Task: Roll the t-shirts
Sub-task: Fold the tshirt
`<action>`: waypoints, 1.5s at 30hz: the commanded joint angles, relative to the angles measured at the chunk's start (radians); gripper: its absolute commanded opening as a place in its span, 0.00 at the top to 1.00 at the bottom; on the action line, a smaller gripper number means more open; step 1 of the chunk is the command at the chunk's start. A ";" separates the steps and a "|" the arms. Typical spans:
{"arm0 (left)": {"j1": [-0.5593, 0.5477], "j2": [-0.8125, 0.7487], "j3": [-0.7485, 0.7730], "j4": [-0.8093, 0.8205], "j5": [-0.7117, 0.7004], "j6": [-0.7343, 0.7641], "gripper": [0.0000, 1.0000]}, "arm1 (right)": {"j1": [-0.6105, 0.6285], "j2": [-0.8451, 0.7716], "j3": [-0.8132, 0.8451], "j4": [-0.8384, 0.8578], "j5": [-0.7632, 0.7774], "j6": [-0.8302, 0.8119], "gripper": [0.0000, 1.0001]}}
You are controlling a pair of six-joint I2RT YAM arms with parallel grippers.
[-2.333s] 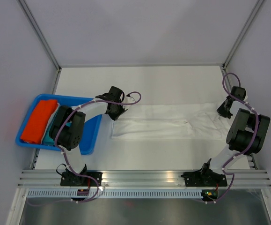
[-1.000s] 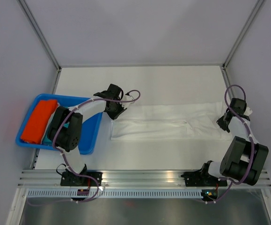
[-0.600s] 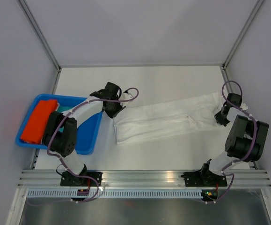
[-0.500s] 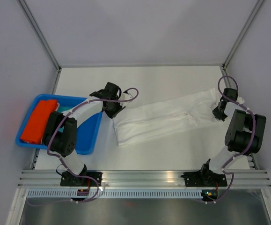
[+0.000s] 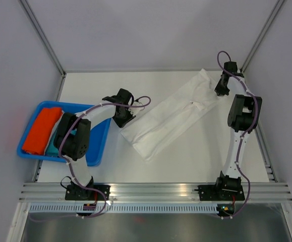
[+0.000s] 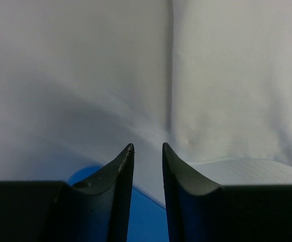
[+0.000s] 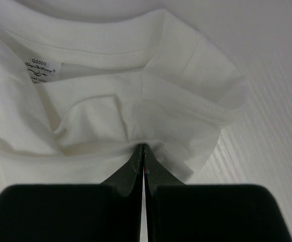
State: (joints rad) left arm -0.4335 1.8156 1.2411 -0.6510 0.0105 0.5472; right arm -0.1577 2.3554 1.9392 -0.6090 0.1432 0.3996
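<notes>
Right of the blue tray (image 5: 98,146), right gripper (image 7: 143,147) pinched tight on the white t-shirt (image 5: 168,118) near its collar; shirt a folded diagonal strip reaching toward the tray; left gripper (image 6: 147,148), at the tray's far right corner, slightly parted, empty

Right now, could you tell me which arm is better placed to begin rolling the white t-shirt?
Probably the right. The right gripper is shut on the white t-shirt at its collar end, so it could start turning the cloth. The left gripper sits near the hem end with jaws apart, gripping nothing.
</notes>
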 commanded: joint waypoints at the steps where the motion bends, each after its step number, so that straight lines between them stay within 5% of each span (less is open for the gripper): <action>1: 0.002 0.034 0.073 -0.022 -0.029 -0.033 0.65 | 0.013 0.074 0.170 -0.163 -0.034 -0.117 0.97; 4: 0.002 0.047 0.096 -0.024 -0.033 -0.039 0.62 | 0.014 -0.051 0.109 -0.051 -0.036 -0.130 0.85; 5: 0.002 0.059 0.103 -0.024 -0.035 -0.039 0.62 | 0.012 -0.123 0.084 -0.004 -0.034 -0.121 0.69; 7: 0.002 0.083 0.121 -0.022 -0.040 -0.053 0.57 | -0.006 -0.195 0.009 0.029 -0.039 -0.055 0.53; 9: 0.002 0.102 0.135 -0.024 -0.043 -0.059 0.52 | -0.048 -0.209 -0.042 0.028 -0.059 -0.004 0.51; 22: -0.042 0.157 0.061 -0.044 0.060 -0.061 0.55 | -0.177 -0.039 -0.152 0.152 -0.376 0.194 0.55; 26: -0.063 0.172 0.023 -0.052 0.091 -0.035 0.63 | -0.175 0.007 -0.070 0.138 -0.379 0.212 0.58; 36: -0.201 0.157 -0.063 -0.194 0.223 0.145 0.63 | -0.065 0.257 0.296 0.048 -0.409 0.329 0.63; 45: -0.384 0.091 -0.147 -0.233 0.411 0.235 0.60 | 0.093 0.341 0.470 0.241 -0.412 0.455 0.62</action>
State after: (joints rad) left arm -0.7303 1.8488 1.1824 -0.8047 0.2161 0.7246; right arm -0.1146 2.6572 2.3287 -0.4263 -0.2569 0.8009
